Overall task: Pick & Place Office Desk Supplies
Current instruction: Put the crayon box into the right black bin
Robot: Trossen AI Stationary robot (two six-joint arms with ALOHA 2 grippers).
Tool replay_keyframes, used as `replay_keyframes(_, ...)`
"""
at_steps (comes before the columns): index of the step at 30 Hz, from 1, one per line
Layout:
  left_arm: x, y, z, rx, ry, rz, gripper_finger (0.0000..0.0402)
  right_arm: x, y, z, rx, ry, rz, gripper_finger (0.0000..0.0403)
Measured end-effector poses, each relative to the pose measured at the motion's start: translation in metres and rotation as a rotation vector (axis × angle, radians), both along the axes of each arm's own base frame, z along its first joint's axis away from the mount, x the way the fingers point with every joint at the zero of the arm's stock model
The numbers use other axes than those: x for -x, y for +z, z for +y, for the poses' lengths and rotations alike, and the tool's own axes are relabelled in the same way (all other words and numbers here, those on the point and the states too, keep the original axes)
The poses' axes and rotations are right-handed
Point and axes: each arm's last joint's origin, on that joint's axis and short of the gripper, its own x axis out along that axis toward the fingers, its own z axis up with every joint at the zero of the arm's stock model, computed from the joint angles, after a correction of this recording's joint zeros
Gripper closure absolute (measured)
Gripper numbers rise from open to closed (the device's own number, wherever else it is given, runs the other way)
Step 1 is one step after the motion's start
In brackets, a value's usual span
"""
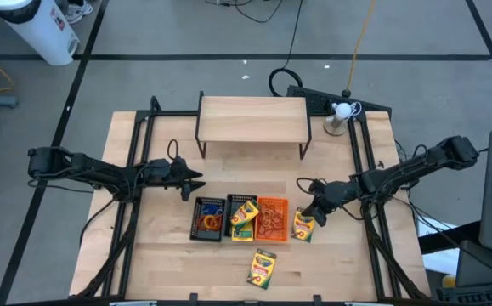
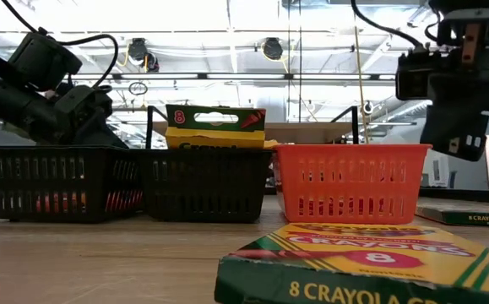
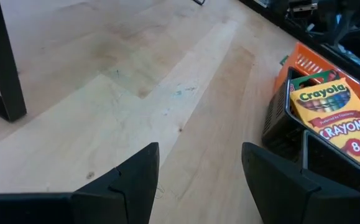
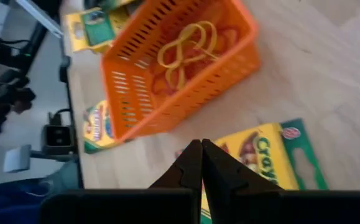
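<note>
I had the right gripper (image 1: 308,214) sitting directly above the small yellow-and-green crayon box (image 1: 303,226) that lay flat on the light wooden table (image 1: 364,263), just beside the orange mesh tray (image 1: 272,218). Through the right wrist camera the box's long axis ran slantwise under the fingertips, so I judged the right arm far the nearer for that pick, with the tray next to it as the likely drop. The right jaws were clenched tight together on nothing, so they would have to spread before they could straddle the box.

The left gripper (image 1: 188,180) hovered over bare wood beyond the two black mesh trays (image 1: 208,218), its fingers (image 3: 133,180) partly open and empty. One black tray held two crayon boxes (image 1: 244,218), the other some coloured rubber bands (image 1: 210,221). A further crayon box (image 1: 262,267) lay well apart toward the near edge.
</note>
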Motion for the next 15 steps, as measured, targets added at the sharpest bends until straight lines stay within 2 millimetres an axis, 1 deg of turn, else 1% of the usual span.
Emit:
replay_keyframes(5,-0.003,0.005,0.000,0.081,0.017,-0.054,0.0172,-0.003,0.002,0.001,0.004,-0.024,-0.038,0.0403)
replay_keyframes(7,-0.004,0.008,-0.001,0.097,-0.002,-0.080,0.0172,-0.004,0.001,0.003,0.032,0.012,-0.049,0.0403)
replay_keyframes(11,-0.007,0.016,-0.005,0.023,-0.059,-0.161,0.0172,-0.006,-0.003,0.010,0.020,0.039,-0.029,0.0403)
replay_keyframes(15,-0.010,0.025,-0.010,-0.030,-0.113,-0.248,0.0172,-0.008,-0.011,0.023,0.002,0.076,-0.001,0.0403)
